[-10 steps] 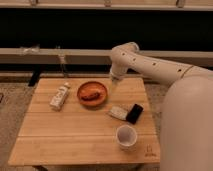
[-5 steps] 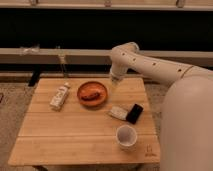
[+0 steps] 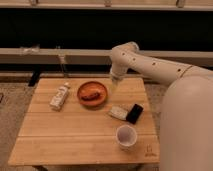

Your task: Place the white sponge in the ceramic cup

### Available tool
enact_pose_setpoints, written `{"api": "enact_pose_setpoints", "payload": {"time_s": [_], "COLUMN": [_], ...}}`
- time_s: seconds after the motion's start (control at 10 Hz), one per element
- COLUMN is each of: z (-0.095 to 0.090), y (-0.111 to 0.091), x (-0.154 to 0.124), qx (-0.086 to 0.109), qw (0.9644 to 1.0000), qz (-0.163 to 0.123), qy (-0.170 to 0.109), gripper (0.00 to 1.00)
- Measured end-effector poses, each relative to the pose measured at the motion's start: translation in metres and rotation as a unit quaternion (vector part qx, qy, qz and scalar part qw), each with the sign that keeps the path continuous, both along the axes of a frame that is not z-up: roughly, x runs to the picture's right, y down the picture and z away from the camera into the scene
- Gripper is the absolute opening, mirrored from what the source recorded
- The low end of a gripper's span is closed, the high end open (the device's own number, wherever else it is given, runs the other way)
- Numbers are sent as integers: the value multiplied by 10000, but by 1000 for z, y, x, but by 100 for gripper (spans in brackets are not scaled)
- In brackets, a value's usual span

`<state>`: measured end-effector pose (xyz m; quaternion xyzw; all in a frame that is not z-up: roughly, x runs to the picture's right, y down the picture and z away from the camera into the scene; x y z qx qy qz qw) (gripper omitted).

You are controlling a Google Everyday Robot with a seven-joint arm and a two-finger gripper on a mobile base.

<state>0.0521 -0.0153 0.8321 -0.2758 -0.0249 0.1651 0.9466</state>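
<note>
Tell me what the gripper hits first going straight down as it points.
Likely the white sponge, though depth is unclear; the gripper hangs well above the table.

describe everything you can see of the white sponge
The white sponge is a small, flat, off-white rectangular block, soft-looking, lying slightly skewed on the wooden table. The black slab lies close beside its right side; whether they touch is unclear. The ceramic cup stands apart, nearer the camera; the orange bowl is behind-left. The end effector hangs well above the table, likely over it, not holding it.
</note>
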Motion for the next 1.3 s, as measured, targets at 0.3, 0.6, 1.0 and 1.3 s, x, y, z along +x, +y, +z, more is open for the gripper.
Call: {"api": "enact_pose_setpoints", "payload": {"time_s": [0.3,0.6,1.0,1.3], "z": [9,11,29,48], "y": [47,105,136,150], "x": [11,18,12,15], "qx": [-331,-695,-797,-868], "qw": [9992,9965,9936,9915], "qz": [-73,87,308,406], "qy": [216,448,742,881], "gripper": [70,70,70,70]}}
